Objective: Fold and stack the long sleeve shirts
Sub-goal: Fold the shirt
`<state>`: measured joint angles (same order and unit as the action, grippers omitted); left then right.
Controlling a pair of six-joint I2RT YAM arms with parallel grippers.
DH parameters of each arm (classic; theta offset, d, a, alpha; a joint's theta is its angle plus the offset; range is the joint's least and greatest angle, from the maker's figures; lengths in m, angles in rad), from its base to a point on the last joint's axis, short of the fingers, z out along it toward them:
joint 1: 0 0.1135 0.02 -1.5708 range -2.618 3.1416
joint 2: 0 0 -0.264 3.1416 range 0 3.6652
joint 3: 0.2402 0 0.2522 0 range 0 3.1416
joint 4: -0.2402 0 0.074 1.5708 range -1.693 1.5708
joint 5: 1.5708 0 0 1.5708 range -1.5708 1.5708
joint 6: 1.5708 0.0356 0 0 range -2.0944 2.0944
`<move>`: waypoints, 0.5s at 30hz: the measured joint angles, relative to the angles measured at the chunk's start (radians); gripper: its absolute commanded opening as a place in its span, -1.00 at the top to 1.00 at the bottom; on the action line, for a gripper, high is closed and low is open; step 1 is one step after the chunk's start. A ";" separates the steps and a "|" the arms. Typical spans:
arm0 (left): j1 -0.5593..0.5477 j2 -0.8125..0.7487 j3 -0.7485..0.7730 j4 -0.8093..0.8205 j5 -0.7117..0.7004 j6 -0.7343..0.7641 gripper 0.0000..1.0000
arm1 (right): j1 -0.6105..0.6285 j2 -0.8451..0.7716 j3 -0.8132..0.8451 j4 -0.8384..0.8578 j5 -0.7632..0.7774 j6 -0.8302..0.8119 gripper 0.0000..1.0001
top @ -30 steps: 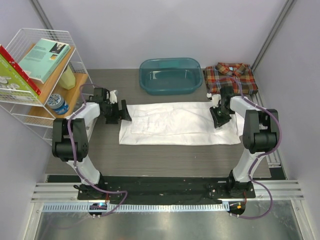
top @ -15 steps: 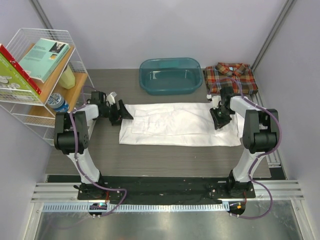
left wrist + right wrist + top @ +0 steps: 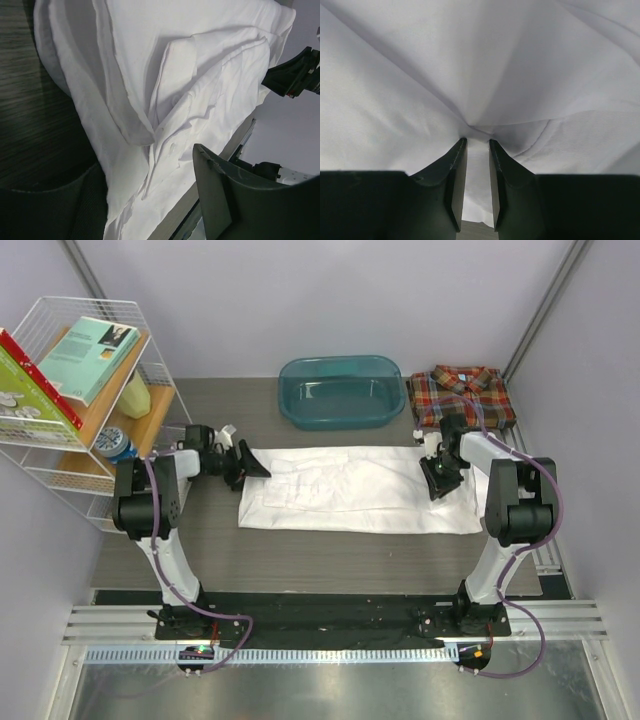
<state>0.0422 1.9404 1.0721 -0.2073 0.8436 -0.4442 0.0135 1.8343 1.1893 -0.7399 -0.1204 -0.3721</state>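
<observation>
The white long sleeve shirt [image 3: 350,490] lies flat across the table as a long folded strip. My left gripper [image 3: 250,465] is at its left end, jaws wide open, with the shirt's wrinkled cloth [image 3: 200,75] between the fingers [image 3: 225,200]. My right gripper [image 3: 437,478] is at the shirt's right end. Its jaws are nearly closed and rest on the white cloth [image 3: 470,60] with nothing pinched between the pads [image 3: 457,170]. The plaid shirt [image 3: 460,392] lies folded at the back right, behind the right gripper.
A teal plastic tub [image 3: 340,390] stands at the back middle, just beyond the white shirt. A white wire rack [image 3: 80,390] with books and a bottle stands at the left. Bare dark table [image 3: 330,550] lies in front of the shirt.
My left gripper has moved right and slightly back, onto the shirt's left end, and its arm has swung with it. The right gripper and the shirts have not moved.
</observation>
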 measured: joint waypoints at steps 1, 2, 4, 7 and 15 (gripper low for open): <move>-0.004 0.003 0.003 0.002 0.002 -0.002 -0.25 | 0.000 0.001 0.002 -0.002 0.000 0.000 0.41; -0.008 0.006 0.007 0.003 0.002 -0.002 -0.20 | 0.000 0.001 0.002 -0.002 0.000 0.000 0.41; -0.023 0.012 0.013 0.006 -0.003 -0.005 -0.14 | 0.000 0.001 0.003 -0.002 0.001 0.000 0.40; -0.053 0.028 0.029 0.009 -0.009 -0.010 -0.09 | 0.000 0.004 0.006 -0.006 0.003 0.000 0.41; -0.101 0.065 0.062 -0.018 -0.071 -0.009 1.00 | 0.000 0.005 0.007 -0.013 0.003 -0.007 0.40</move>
<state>-0.0589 2.0056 1.1339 -0.2253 0.7723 -0.4530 0.0135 1.8389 1.1961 -0.7525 -0.1169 -0.3790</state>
